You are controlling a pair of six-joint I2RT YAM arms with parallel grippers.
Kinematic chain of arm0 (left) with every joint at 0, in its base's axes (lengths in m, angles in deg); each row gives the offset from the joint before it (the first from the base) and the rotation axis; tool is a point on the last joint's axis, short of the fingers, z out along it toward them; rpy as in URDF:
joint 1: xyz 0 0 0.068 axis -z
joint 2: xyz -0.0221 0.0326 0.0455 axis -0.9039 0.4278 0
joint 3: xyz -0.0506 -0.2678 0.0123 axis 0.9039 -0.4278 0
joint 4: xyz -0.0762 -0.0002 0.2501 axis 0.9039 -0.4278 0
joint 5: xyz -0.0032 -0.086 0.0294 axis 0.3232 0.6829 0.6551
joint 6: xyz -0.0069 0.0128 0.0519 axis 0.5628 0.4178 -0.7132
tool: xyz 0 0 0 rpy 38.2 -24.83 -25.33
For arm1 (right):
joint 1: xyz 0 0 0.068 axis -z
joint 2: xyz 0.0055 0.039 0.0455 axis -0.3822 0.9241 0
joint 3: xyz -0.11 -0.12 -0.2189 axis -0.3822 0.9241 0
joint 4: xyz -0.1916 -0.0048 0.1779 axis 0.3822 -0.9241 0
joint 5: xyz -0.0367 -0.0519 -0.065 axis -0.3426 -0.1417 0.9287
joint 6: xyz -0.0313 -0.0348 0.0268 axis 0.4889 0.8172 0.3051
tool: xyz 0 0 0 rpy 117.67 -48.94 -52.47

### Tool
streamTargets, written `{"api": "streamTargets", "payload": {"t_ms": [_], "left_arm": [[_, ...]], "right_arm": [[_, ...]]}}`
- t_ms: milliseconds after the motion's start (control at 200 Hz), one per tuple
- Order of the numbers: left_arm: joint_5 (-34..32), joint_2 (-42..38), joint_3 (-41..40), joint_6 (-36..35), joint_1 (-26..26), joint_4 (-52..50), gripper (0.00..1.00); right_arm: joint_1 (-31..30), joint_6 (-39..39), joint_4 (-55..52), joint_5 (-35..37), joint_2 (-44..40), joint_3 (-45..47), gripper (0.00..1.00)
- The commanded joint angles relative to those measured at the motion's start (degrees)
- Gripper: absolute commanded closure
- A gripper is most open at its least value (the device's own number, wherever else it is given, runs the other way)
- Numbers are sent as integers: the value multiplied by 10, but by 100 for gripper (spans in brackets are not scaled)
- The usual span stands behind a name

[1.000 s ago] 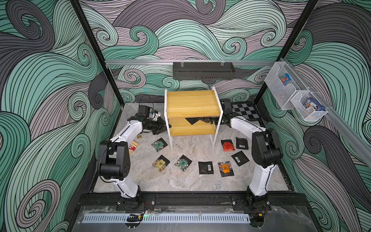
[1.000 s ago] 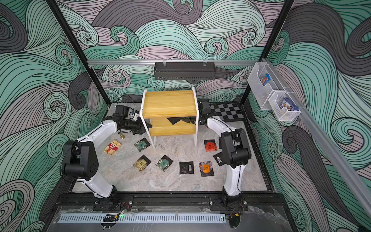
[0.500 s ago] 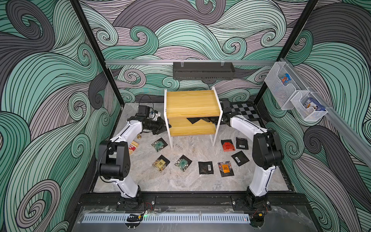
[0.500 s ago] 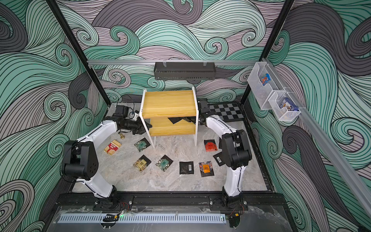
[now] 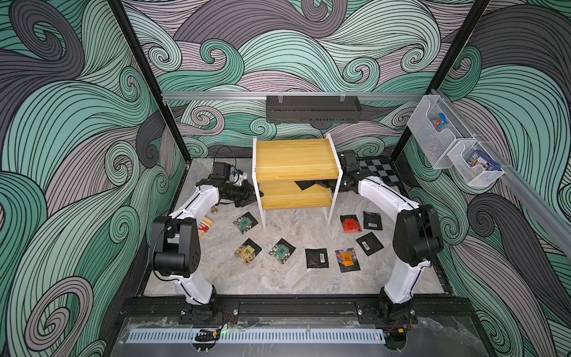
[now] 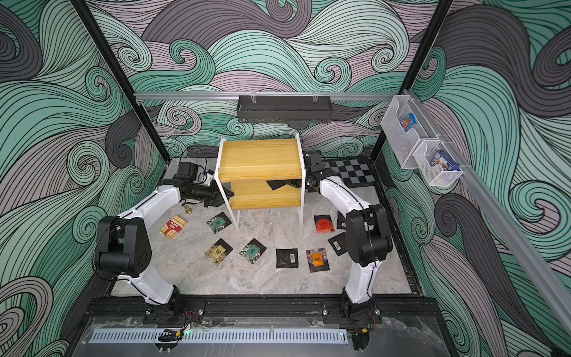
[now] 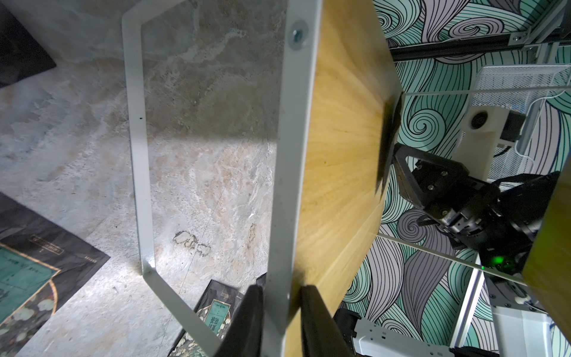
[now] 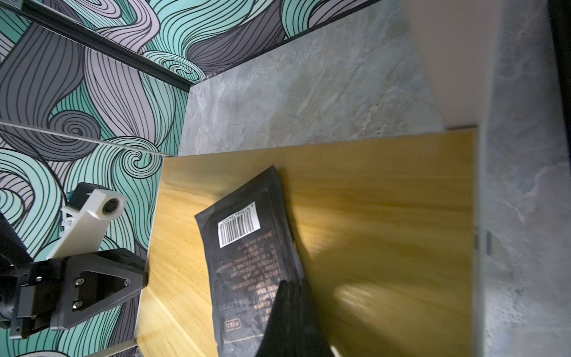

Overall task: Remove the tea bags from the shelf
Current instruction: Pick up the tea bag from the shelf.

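Your right gripper [image 8: 292, 296] is clenched on the black barcode tea bag [image 8: 247, 247], which lies lengthwise away from it on the lower board [image 8: 386, 201]. Your left gripper [image 7: 281, 292] clamps the shelf frame [image 7: 290, 139].

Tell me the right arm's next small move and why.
Probably pull the right gripper straight back out of the shelf. It is shut on the black tea bag, which is over the lower board, and the left gripper clamps the frame, steadying it.
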Motion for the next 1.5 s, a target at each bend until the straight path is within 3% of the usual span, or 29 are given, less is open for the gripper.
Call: {"api": "streamTargets", "payload": {"t_ms": [0,390,896,1146,1301,1496], "left_arm": [[-13,-3,6,-13,2,-13,76],[-15,-15,4,-20,1,-23,76],[-14,-38,-10,-26,0,-30,76],[-14,-44,-15,-29,0,-34,76],[-14,-42,-16,-28,0,-33,76],[-15,-44,-18,-27,0,-31,76]], "right_arm": [[0,15,-91,42,-5,36,100],[16,29,-89,6,-80,51,100],[53,33,-70,-31,-156,87,57],[73,35,-69,-46,-148,96,28],[74,37,-54,-92,-118,91,22],[65,35,-44,-120,-80,75,21]]}}
